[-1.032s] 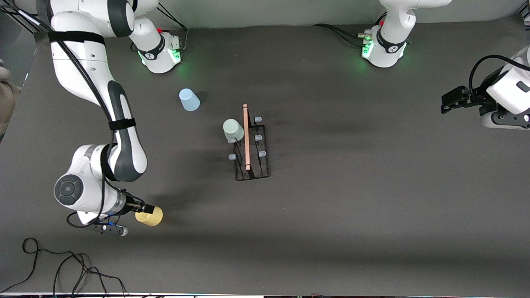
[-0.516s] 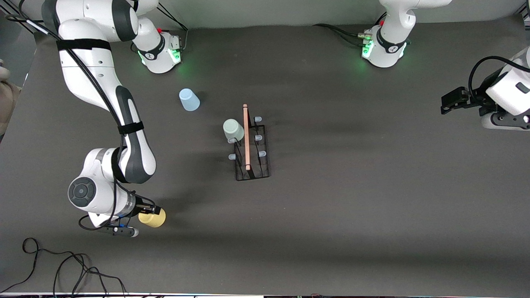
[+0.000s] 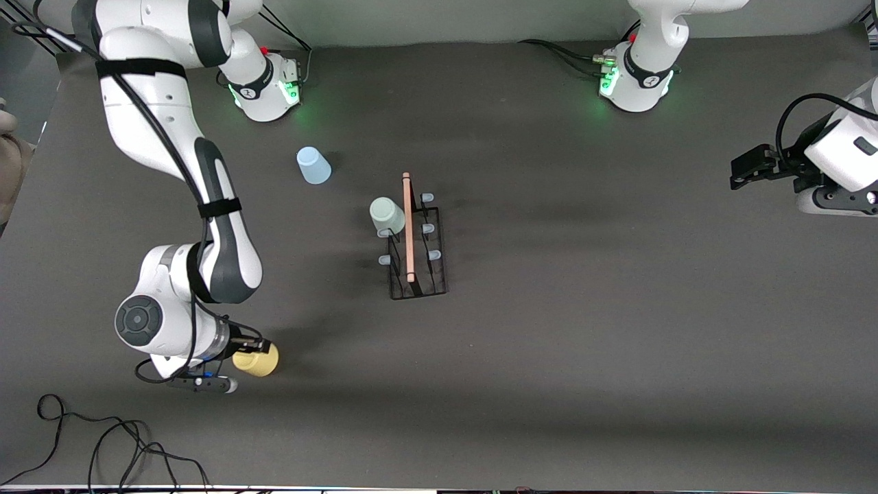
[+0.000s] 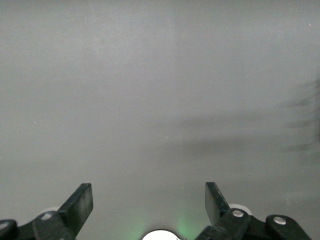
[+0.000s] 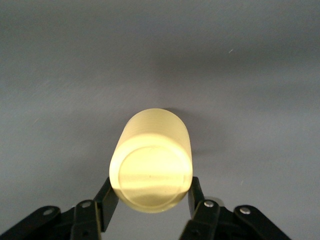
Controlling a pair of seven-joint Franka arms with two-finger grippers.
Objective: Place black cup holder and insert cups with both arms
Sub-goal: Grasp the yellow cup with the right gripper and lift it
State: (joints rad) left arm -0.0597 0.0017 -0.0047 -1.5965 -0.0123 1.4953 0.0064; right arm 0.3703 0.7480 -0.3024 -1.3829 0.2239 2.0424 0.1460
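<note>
Right hand (image 3: pixel 248 351) pinches yellow cup (image 3: pixel 259 360), its mouth hidden; left hand (image 4: pixel 149 202) spread, seemingly idle.

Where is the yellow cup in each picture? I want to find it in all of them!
Front view: the yellow cup is held in the right gripper, toward the right arm's end of the table, nearer to the camera than the black cup holder.
Left wrist view: not in it; only the open left gripper and bare table.
Right wrist view: it sits mid-picture, clamped between the fingers.
Shared landmark: the dark grey table.
</note>
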